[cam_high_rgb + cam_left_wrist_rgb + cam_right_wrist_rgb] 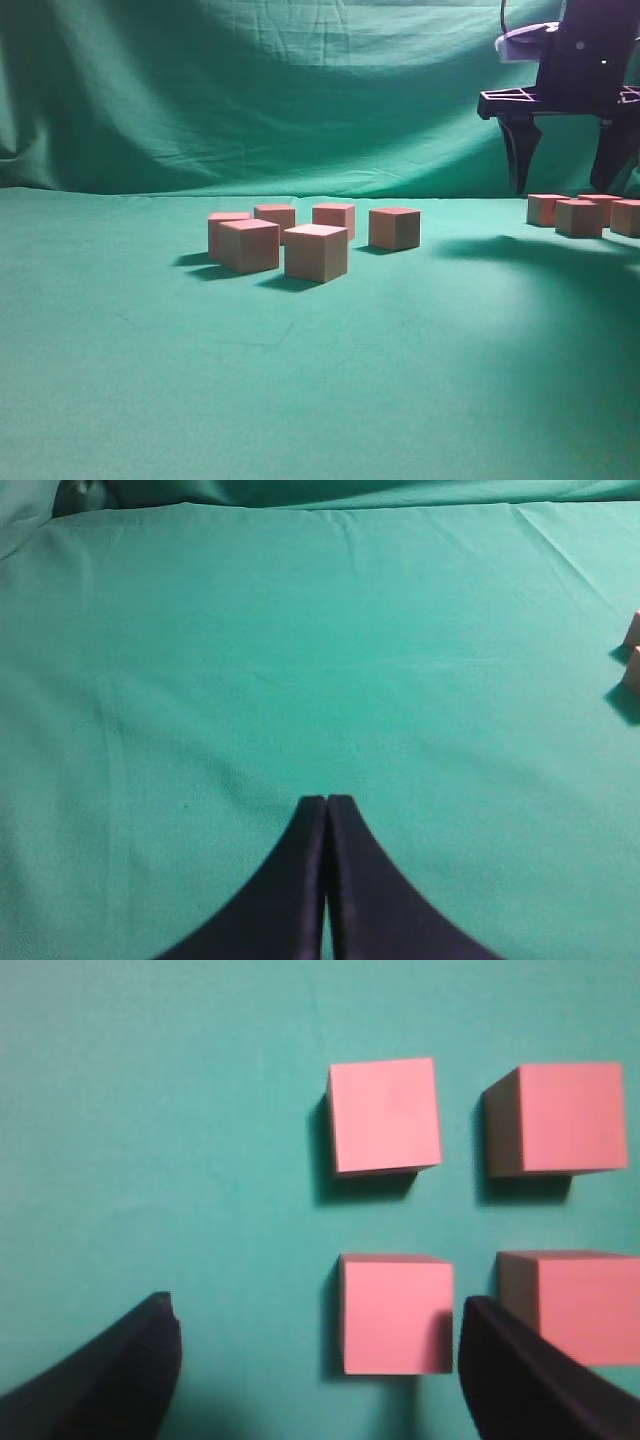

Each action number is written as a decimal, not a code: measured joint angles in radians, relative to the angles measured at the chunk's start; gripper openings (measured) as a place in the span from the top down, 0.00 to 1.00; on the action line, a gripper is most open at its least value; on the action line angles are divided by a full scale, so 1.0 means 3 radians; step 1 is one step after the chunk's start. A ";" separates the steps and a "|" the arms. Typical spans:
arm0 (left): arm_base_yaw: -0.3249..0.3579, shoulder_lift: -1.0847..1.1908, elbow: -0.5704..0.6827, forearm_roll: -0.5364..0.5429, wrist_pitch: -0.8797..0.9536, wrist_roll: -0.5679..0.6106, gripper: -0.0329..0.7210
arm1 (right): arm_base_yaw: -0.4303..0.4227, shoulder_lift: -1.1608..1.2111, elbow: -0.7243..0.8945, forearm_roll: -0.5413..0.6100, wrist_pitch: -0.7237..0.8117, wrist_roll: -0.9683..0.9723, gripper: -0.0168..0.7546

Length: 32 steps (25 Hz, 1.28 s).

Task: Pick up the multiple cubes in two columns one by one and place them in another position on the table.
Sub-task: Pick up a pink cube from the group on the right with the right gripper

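Salmon-pink cubes (470,1220) sit packed near the table's (300,400) right edge; right gripper (565,150) hovers spread, empty, risking nudging neighbours; left gripper (326,805) clenched.

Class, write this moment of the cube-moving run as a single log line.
right gripper: open, empty, above four-cube group | left gripper: shut, over bare table | six loose cubes mid-table

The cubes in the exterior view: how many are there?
10. Six cubes stand loosely grouped at the table's middle; four cubes sit at the far right under the right gripper. More could hide behind.
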<state>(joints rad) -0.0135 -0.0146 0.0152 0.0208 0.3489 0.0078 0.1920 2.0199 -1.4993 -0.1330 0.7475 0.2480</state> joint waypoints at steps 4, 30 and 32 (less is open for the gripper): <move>0.0000 0.0000 0.0000 0.0000 0.0000 0.0000 0.96 | 0.0000 0.0002 -0.0008 -0.0014 -0.0024 0.0000 0.25; 0.0000 0.0000 0.0000 0.0000 0.0000 0.0000 0.96 | -0.0081 0.0089 -0.0008 -0.0125 -0.0007 0.0000 0.25; 0.0000 0.0000 0.0000 0.0000 0.0000 0.0000 0.96 | -0.0081 0.0109 -0.0008 -0.0112 -0.0015 0.0000 0.25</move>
<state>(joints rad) -0.0135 -0.0146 0.0152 0.0208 0.3489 0.0078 0.1677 2.0526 -1.5016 -0.1667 0.7431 0.2480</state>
